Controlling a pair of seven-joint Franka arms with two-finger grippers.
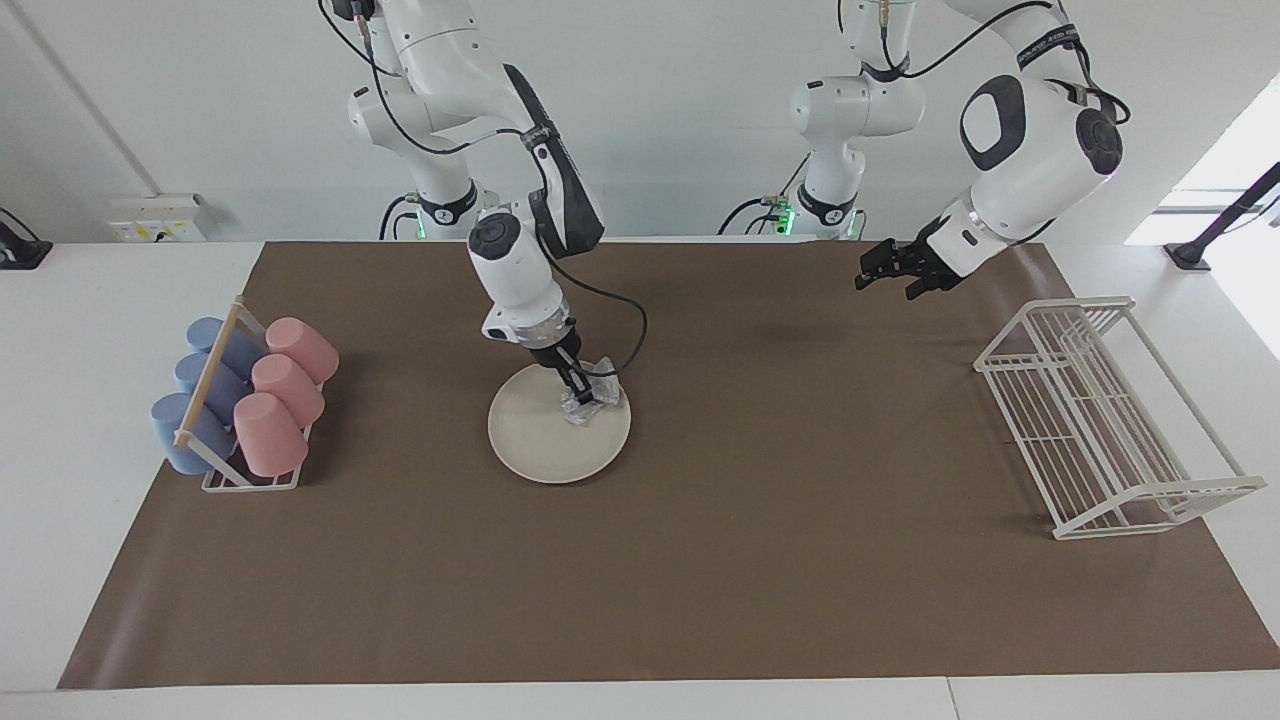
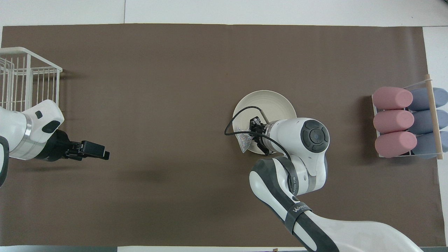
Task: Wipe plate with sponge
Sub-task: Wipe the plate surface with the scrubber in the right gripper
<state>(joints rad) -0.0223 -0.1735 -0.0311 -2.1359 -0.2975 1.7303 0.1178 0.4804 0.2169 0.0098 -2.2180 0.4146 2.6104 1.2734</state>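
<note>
The cream-white plate (image 1: pixel 545 440) lies flat on the brown mat, toward the right arm's end of the table; it also shows in the overhead view (image 2: pixel 269 101). My right gripper (image 1: pixel 583 388) (image 2: pixel 254 134) points down over the plate, shut on the silvery mesh sponge (image 1: pixel 590 402) (image 2: pixel 244 140). The sponge rests on the part of the plate nearer to the robots, at the rim toward the left arm's end. My left gripper (image 1: pixel 888 275) (image 2: pixel 95 151) waits open and empty in the air over the mat, beside the white wire rack.
A white wire rack (image 1: pixel 1100 410) (image 2: pixel 24 78) stands at the left arm's end. A holder with pink cups (image 1: pixel 280 390) (image 2: pixel 393 120) and blue cups (image 1: pixel 200 385) (image 2: pixel 425 120) lying on their sides stands at the right arm's end. The brown mat (image 1: pixel 750 560) covers the table.
</note>
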